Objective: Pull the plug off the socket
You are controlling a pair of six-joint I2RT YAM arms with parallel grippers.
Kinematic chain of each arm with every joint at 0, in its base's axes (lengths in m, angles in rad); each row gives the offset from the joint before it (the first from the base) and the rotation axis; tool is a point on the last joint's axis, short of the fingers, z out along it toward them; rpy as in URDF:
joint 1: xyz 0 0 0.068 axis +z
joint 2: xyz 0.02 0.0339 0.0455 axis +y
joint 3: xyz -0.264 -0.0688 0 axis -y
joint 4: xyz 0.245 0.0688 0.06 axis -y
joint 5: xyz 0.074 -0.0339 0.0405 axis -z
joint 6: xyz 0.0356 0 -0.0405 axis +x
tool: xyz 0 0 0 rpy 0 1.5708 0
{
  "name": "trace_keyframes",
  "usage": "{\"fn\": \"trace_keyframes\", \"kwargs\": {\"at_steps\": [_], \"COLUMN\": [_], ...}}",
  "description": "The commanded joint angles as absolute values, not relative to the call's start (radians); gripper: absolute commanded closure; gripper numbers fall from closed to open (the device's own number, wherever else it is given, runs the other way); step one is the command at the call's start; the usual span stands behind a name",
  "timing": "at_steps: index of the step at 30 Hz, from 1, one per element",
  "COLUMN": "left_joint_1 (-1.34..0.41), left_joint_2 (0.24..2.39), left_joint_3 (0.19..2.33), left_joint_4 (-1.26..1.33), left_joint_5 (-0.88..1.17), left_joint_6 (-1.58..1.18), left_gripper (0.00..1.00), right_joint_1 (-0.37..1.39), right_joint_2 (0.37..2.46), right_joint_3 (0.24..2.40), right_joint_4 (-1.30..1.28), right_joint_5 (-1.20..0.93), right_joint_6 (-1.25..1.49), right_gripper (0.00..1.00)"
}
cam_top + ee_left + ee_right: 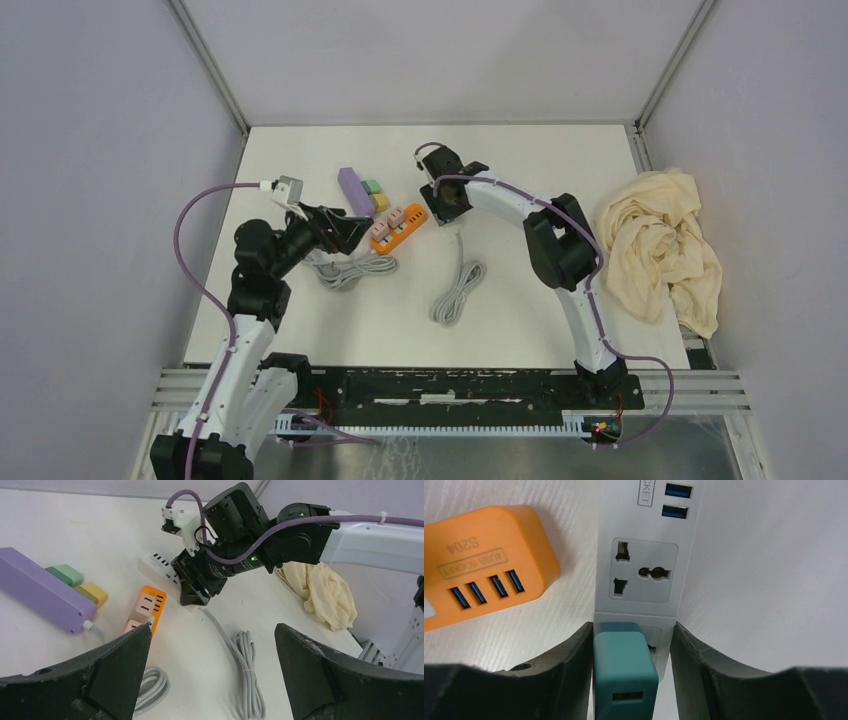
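A teal plug (624, 670) sits in the near outlet of a white socket strip (644, 570) lying flat on the table. My right gripper (631, 630) straddles the plug from above. Its left finger (569, 665) rests against the plug's side, while a narrow gap shows between the plug and the right finger (704, 670). From overhead the right gripper (447, 200) covers the plug. My left gripper (212, 630) hovers open and holds nothing, a little left of the strip near the orange USB block (150, 605).
An orange USB block (398, 225) lies just left of the strip, with a purple power strip (355, 190) and green and yellow blocks beyond it. A bundled grey cable (458, 292) trails toward me, and a grey coil (345, 270) lies under the left arm. A crumpled cream cloth (660, 245) is at the right.
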State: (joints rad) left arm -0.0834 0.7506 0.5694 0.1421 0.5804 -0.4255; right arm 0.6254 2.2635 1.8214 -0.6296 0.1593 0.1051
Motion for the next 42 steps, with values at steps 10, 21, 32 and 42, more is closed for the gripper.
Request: {"fn": "trace_keyframes", "kwargs": {"at_steps": [10, 21, 32, 42], "left_joint_1": [-0.076, -0.493, -0.758, -0.784], "left_joint_2": [0.8, 0.885, 1.097, 1.253], "left_joint_3": [0.527, 0.506, 0.404, 0.449], "left_joint_4": [0.377, 0.615, 0.943, 0.792], "left_joint_5": [0.744, 0.448, 0.116, -0.001], "left_joint_6": [-0.573, -0.755, -0.965, -1.073], "left_gripper": [0.0, 0.02, 0.02, 0.02], "right_joint_1": [0.434, 0.301, 0.301, 0.316], "right_joint_2": [1.969, 1.495, 1.341, 1.373], "right_joint_3": [1.617, 1.314, 1.217, 1.183], "right_joint_4": [-0.571, -0.662, -0.919, -0.934], "right_joint_5": [-0.298, -0.689, -0.81, -0.886], "right_joint_6": [-0.147, -0.67, -1.291, -1.37], "right_gripper": [0.86, 0.95, 0.9, 0.88]}}
